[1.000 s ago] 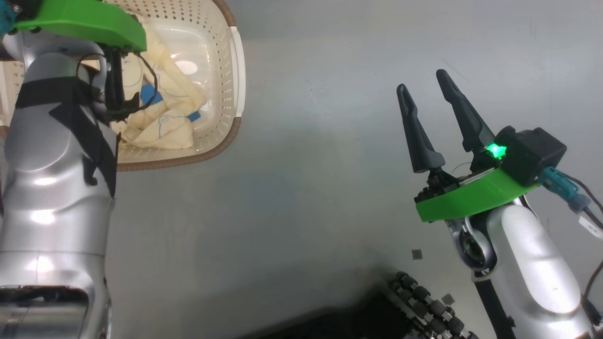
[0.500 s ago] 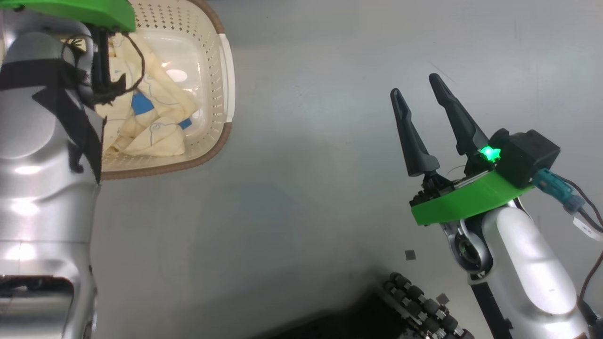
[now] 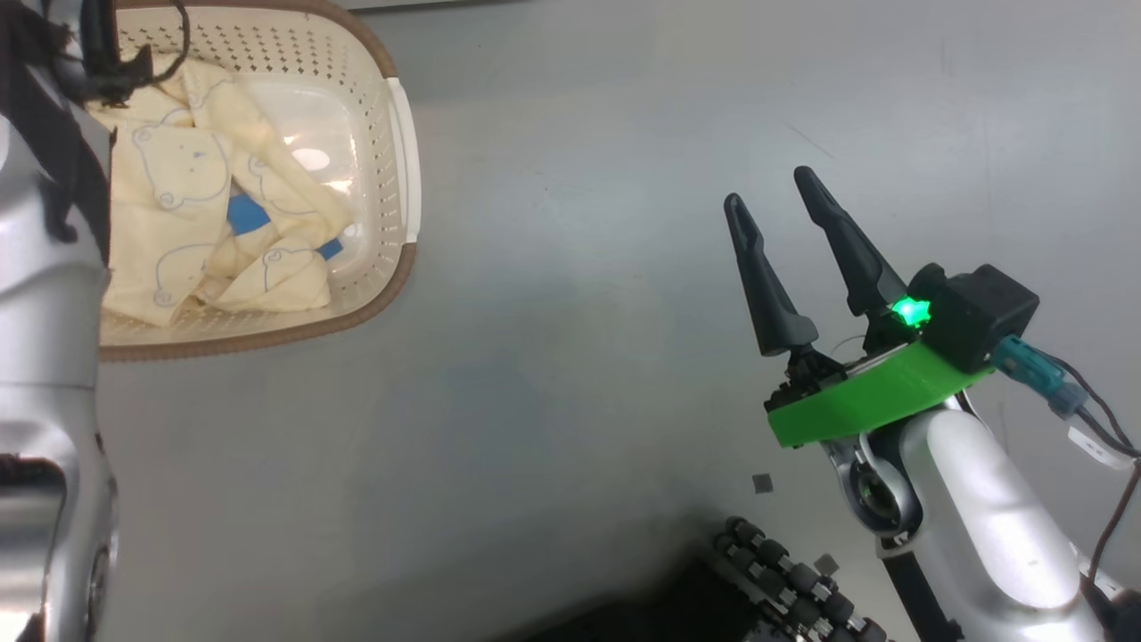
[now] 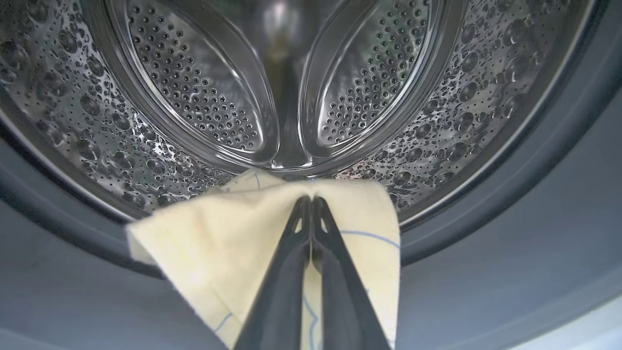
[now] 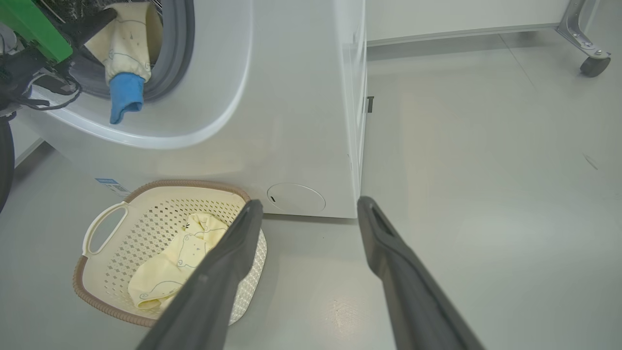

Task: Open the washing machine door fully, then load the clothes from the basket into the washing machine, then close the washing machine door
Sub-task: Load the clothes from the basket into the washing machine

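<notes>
- Looking along the left gripper [image 4: 311, 201]: pinched flat on a fold of the garment [image 4: 228, 233], no gap between the tips.
- Dead ahead of those tips: open mouth of the drum [image 4: 194, 97], ringed by the grey gasket [image 4: 559, 194]. Cloth draped across the lower lip.
- From the right wrist: same garment [image 5: 126, 43] hanging out over the gasket at the front of the washing machine [image 5: 291, 121], blue cuff [image 5: 125, 99] dangling outside, below the mouth.
- Key relation: drum axis roughly in line with the left fingers. Probably a straight push forward along them, then a release deep enough to pull the cuff over the lip.
- Long axis of the garment: roughly vertical, trailing down from the pinch. Risk of the tail snagging on the gasket or sliding back out.
- Right gripper [image 3: 767, 189]: spread wide, holding nothing, over bare floor [image 3: 579, 357], well apart from the mouth.
- Basket [image 5: 146, 211]: on the floor just in front of the washer, below the mouth, with more clothes [image 5: 170, 272] in it. Loading not finished.
- Head view: basket [image 3: 267, 337] on the robot's left, right beside the left forearm [image 3: 45, 312], well apart from the right gripper.
- Nearer arm for both drop and next pick: left.
</notes>
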